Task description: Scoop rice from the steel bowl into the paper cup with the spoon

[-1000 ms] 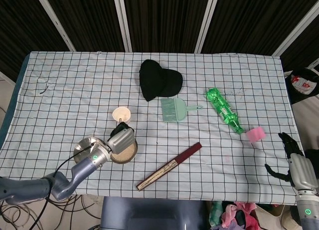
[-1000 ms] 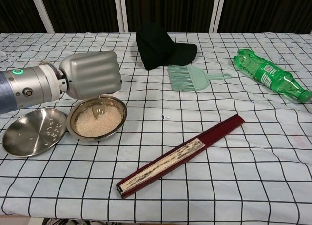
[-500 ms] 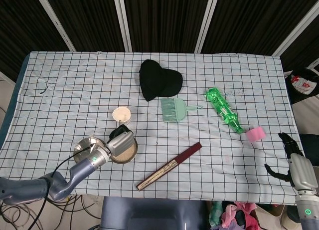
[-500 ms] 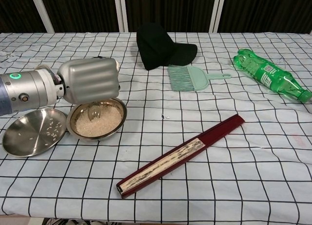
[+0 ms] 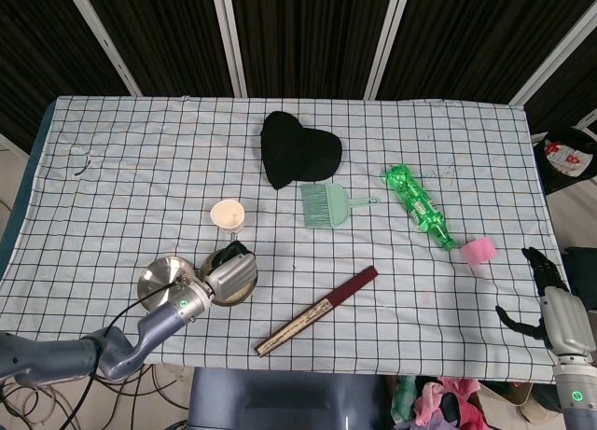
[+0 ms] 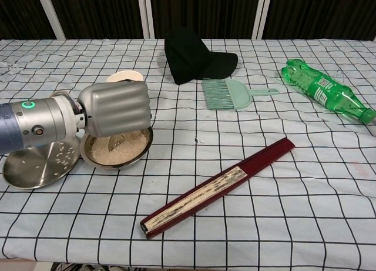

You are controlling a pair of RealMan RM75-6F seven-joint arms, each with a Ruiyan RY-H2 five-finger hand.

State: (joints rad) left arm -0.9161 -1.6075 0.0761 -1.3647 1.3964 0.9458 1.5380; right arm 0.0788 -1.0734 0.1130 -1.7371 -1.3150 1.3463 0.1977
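Covering steel bowl: left hand, spoon seemingly beneath.

Round steel bowl half full of white rice, metal spoon bowl-down in it; small cream paper cup upright just behind.

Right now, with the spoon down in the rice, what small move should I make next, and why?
Probably push the spoon a little further through the rice. Its tip sits in the rice of the steel bowl, and the paper cup stands just behind the bowl, so a short push should load the spoon with rice for the cup.
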